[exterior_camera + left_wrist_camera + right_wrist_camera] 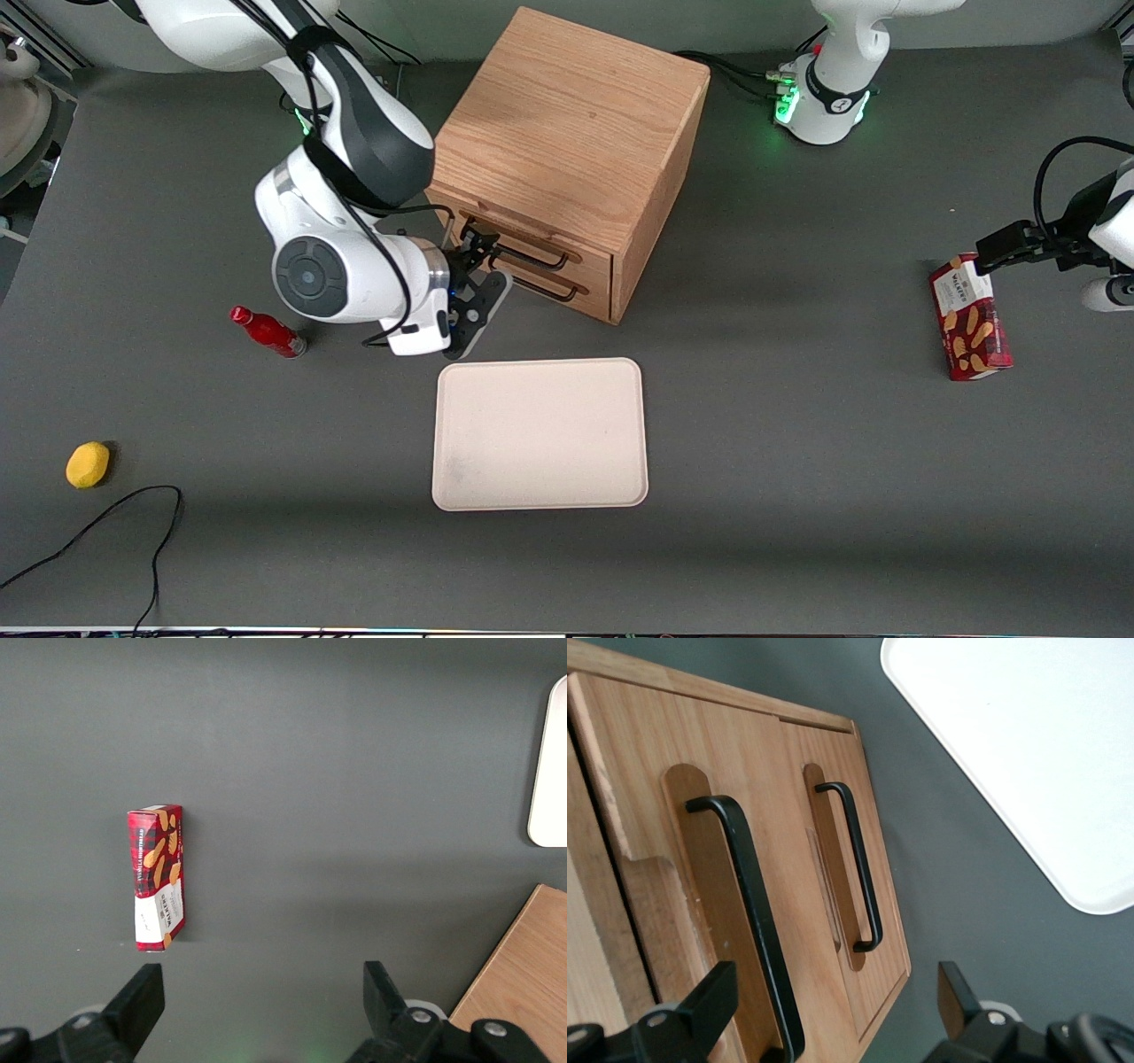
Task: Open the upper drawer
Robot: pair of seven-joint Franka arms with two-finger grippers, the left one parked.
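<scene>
Upper centre of the front view: oak cabinet (567, 133) sits on the grey table (797, 443), two drawers on its face, both flush shut. Upper drawer (532, 244) is the topmost one, thin black bar handle (532, 257) across it; lower drawer (567, 297) carries the same kind of handle. Right arm's gripper (478, 266) sits at the working-arm end of the upper handle, just in front of the drawer face. Jaws spread wide, holding nothing: in the wrist view one finger (700, 1005) sits beside the upper handle (749, 904), the other is out over bare table, handle's end between them. Cream tray (540, 434) lies in front of the cabinet, nearer the camera. Red bottle (266, 331) lies on its side beside the working arm, yellow lemon-like object (88, 464) at lower left. Red biscuit box (970, 317) lies toward the parked arm's end.
</scene>
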